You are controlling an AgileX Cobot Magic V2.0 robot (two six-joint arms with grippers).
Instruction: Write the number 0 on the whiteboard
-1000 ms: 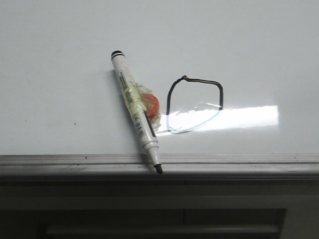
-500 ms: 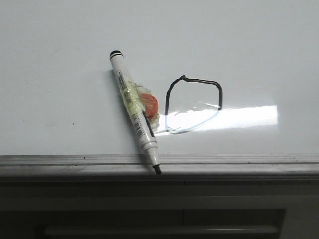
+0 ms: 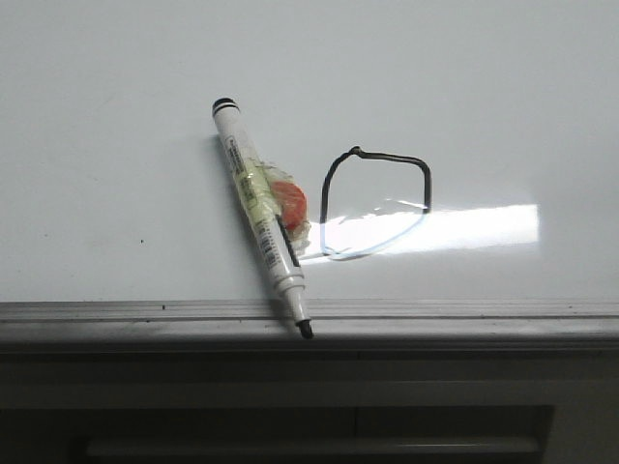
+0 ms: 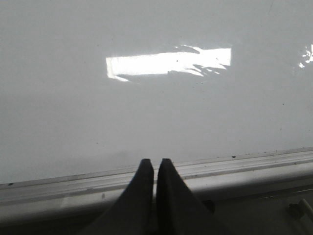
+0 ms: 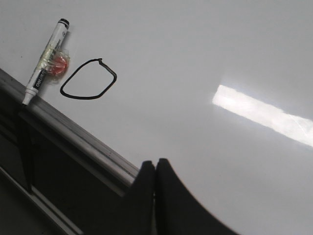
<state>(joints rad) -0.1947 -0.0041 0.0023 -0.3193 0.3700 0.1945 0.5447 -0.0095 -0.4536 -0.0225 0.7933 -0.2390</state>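
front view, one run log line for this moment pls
stage: number 0 drawn, loop closed | whiteboard | marker lying uncapped left of it, tip over frame | left gripper shut, empty | right gripper shut, empty

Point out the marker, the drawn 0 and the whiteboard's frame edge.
marker (image 3: 259, 211): front view, on the taped middle of its barrel.
number 0 (image 5: 108, 70): right wrist view, on the black line of the loop.
whiteboard (image 3: 464, 311): front view, on its grey frame edge.

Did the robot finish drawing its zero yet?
Looks finished. The number 0 is a closed, lopsided black loop on the whiteboard. The marker lies flat beside it, uncapped, tip over the frame edge. Nothing is in hand: the left gripper and right gripper are both shut and empty, away from the pen. Nothing seems left to draw.
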